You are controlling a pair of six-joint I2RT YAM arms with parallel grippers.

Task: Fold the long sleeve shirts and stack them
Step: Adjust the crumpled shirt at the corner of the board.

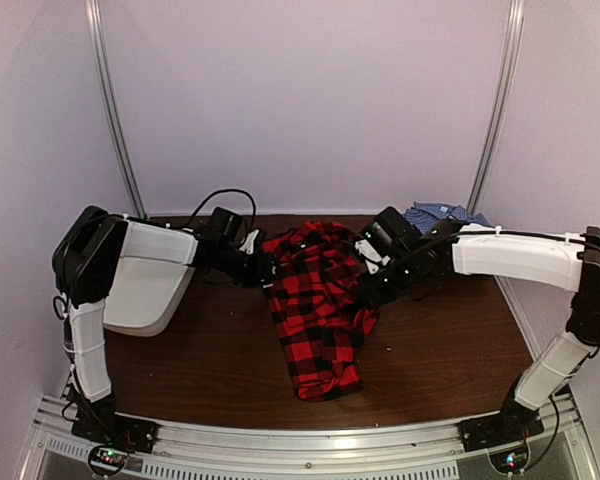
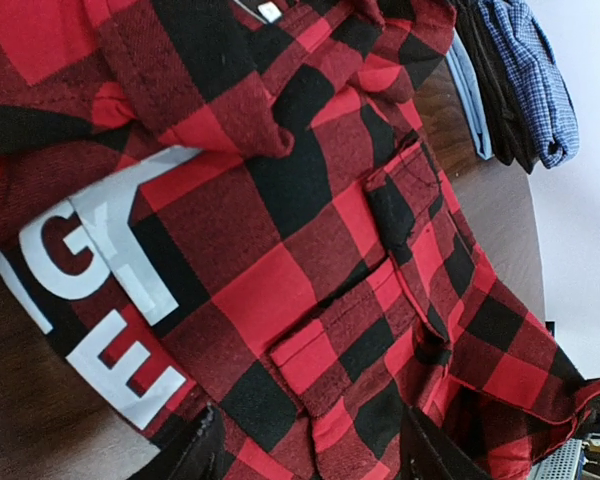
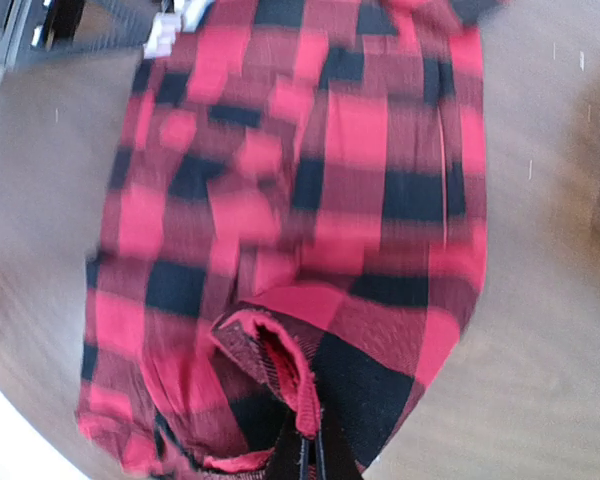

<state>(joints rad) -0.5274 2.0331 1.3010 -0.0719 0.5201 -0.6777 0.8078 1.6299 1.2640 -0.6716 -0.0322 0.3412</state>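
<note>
The red-and-black plaid shirt [image 1: 315,310] lies bunched lengthwise in the middle of the table. It fills the left wrist view [image 2: 310,250], where grey letters show on it, and the right wrist view [image 3: 310,200]. My left gripper [image 1: 260,268] is at the shirt's upper left edge; its fingers [image 2: 195,450] stand wide apart with plaid cloth lying between them. My right gripper [image 1: 372,290] is at the shirt's right edge, shut [image 3: 310,450] on a raised fold of plaid hem. The blue-and-white check shirt [image 1: 435,214] lies folded at the back right, also in the left wrist view [image 2: 530,80].
A white plastic tub [image 1: 145,285] stands at the table's left, under my left arm. The brown table [image 1: 450,350] ends at a metal rail along the front. White walls and two metal poles close the back.
</note>
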